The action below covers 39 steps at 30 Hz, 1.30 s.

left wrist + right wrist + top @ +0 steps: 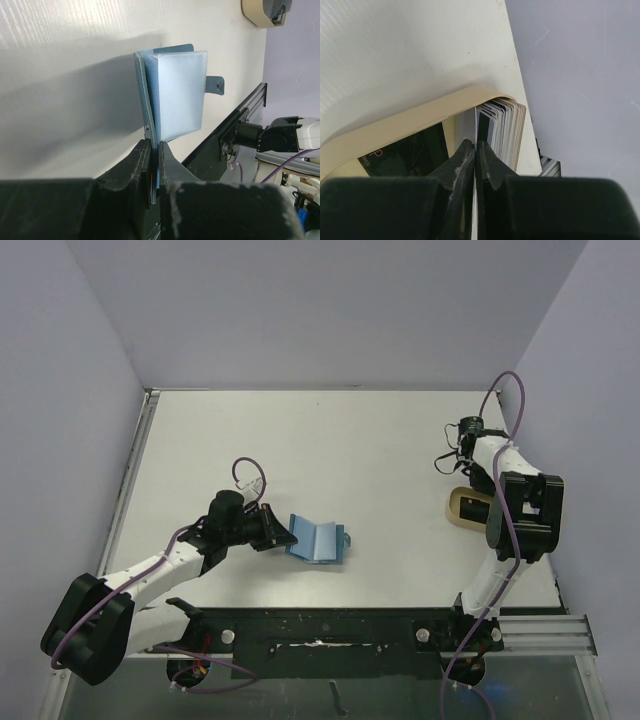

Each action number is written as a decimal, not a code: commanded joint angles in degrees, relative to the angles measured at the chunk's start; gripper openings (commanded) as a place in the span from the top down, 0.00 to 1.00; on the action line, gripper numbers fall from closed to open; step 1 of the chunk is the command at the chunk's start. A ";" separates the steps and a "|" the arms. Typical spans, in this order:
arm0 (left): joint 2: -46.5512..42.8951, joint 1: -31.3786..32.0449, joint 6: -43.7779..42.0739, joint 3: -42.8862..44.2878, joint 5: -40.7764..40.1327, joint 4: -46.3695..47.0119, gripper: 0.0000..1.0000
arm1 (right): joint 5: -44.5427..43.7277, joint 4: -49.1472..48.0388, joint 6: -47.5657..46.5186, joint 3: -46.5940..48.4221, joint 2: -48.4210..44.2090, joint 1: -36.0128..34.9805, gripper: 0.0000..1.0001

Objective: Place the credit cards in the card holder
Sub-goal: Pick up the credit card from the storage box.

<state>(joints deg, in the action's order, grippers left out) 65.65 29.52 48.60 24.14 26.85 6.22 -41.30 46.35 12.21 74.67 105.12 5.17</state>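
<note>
The card holder [317,541], a teal-blue bifold wallet, stands half open on the table's middle. Its pale blue inside [179,95] faces right and the snap tab [216,85] sticks out to the side. My left gripper [155,146] is shut on the near edge of one flap. Several credit cards [506,131] stand on edge in a cream tray [395,127] at the table's right side. My right gripper [476,146] reaches into that tray and is shut on the leftmost upright card [466,124]. A dark card [405,154] lies flat in the tray beside it.
The cream tray [458,506] sits close to the table's right edge, under the right wrist. A purple wall rises just beyond that edge. A black rail [330,630] runs along the near edge between the arm bases.
</note>
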 commanded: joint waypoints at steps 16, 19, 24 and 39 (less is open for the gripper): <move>-1.57 -0.16 -0.57 0.82 0.75 2.84 1.00 | 3.85 8.40 3.28 6.14 -7.37 -6.34 1.00; -1.37 -0.16 -0.37 0.99 0.67 2.75 1.00 | 4.18 9.88 4.57 7.53 -8.67 -8.50 1.00; -0.27 -0.17 0.52 1.22 0.61 3.06 1.00 | 4.93 12.40 6.70 10.67 -10.92 -12.96 1.00; 7.61 -0.07 10.52 -2.94 1.72 17.98 1.00 | 32.45 -7.31 12.96 -1.33 -30.27 -28.36 1.00</move>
<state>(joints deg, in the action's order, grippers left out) 71.53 29.52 56.64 21.61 27.70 16.10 -21.43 49.30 22.20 78.89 80.36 -21.67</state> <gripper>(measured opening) 0.049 0.031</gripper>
